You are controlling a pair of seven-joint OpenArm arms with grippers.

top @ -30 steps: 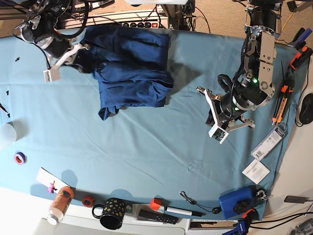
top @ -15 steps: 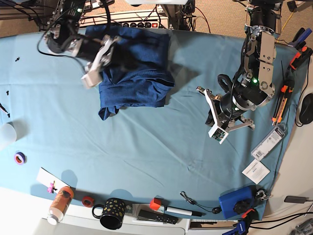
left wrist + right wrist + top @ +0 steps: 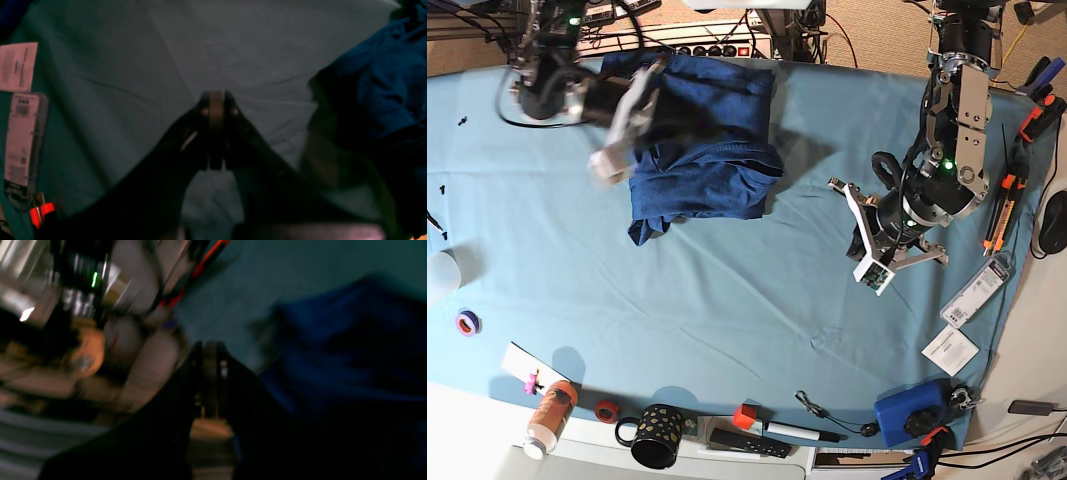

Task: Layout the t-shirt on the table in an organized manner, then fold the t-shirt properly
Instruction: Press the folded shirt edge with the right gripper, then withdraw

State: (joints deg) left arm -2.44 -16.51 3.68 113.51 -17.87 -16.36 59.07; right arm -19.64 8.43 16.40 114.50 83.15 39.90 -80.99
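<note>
Around your bench (image 3: 727, 300): a dotted black mug (image 3: 657, 435), an orange bottle (image 3: 549, 417), tape rolls and a marker (image 3: 792, 431) along the near edge; a blue box (image 3: 912, 413), paper slips and hand tools at the left arm's side. Only the navy garment lies between the arms. Your t-shirt (image 3: 702, 140): dark navy, bunched and creased, at the far edge. Right tool (image 3: 619, 135): clenched, blurred, over the shirt's edge; whether it touches, you cannot tell. Left tool (image 3: 872, 270): clenched, empty, over bare cloth.
</note>
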